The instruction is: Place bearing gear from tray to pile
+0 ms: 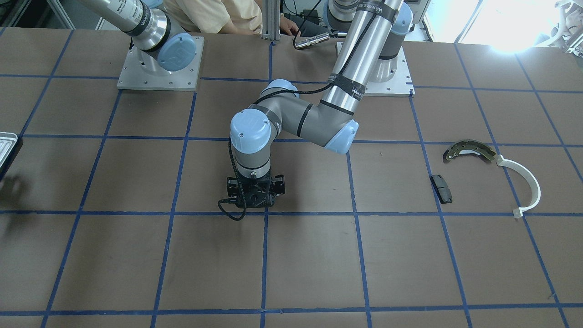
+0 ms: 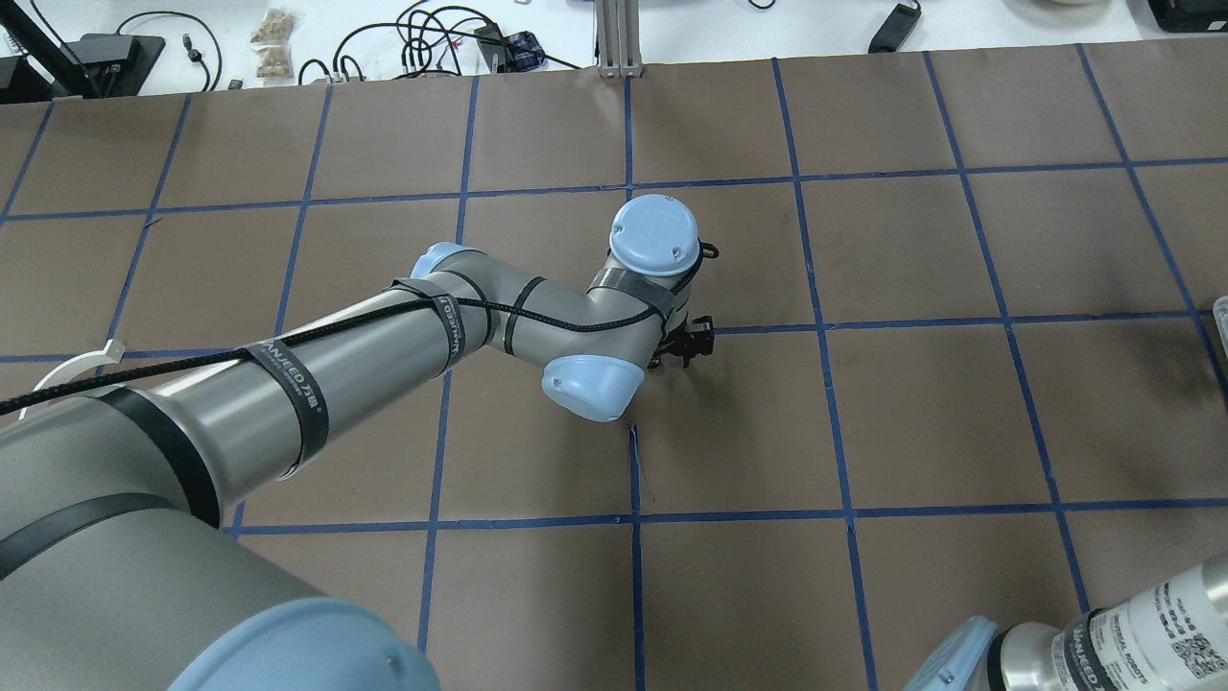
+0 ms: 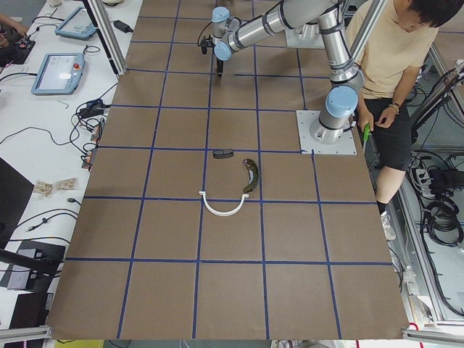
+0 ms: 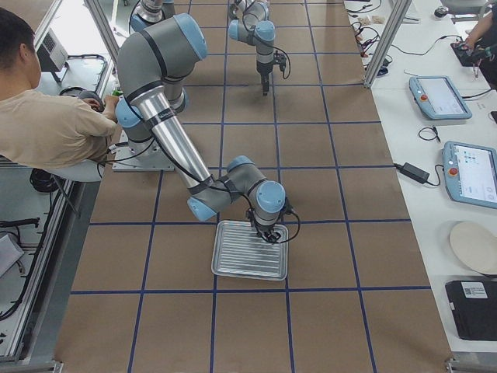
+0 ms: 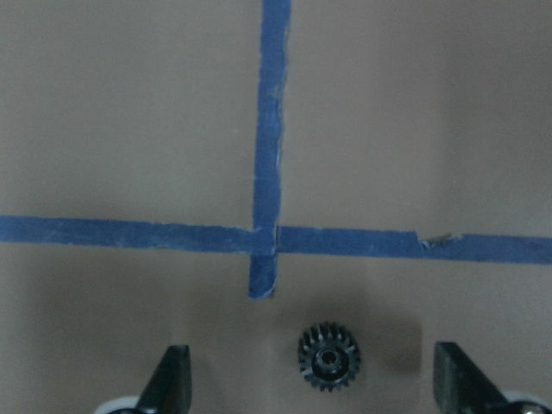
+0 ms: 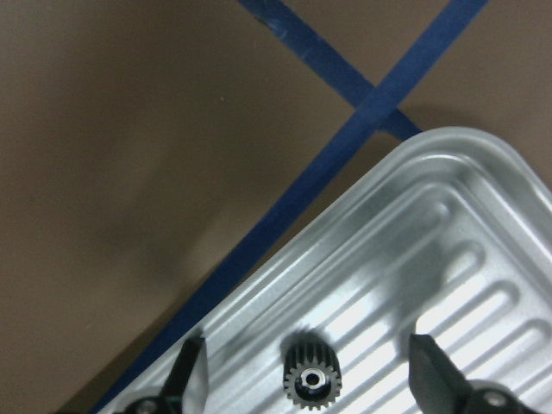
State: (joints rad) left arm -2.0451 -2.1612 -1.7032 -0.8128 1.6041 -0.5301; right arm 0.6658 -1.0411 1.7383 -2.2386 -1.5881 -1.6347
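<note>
across the bench (image 1: 319,273) in the front-facing view, the left gripper (image 1: 255,200) points straight down near the middle, beside a blue tape line, with its tips hidden under the wrist. the pile (image 1: 482,149) lies well apart on the left arm's side: an olive brake shoe (image 1: 464,146), a white plastic arc (image 1: 536,189) end to end with it, and a black pad (image 1: 442,188) near both. a corner of the tray (image 1: 7,146) shows at the opposite edge.

from overhead, the left arm reaches in to the centre and covers most of the pile; only a bit of the arc peeks out. the right arm (image 2: 1103,633) shows at the lower corner.

in the left side view the pile sits mid-bench, and a person in a beige shirt (image 3: 384,58) stands by the arm's base.

in the right side view the right gripper (image 4: 268,235) hangs over the tray's far rim.

in the left wrist view the jaws stand wide apart, gripping nothing. a dark toothed bearing gear (image 5: 329,357) lies flat on the bench between them, touching neither, just beside a tape crossing (image 5: 266,237).

in the right wrist view the jaws are likewise parted and empty. a second bearing gear (image 6: 312,381) sits on the tray's ribbed floor between them, near the rim.
</note>
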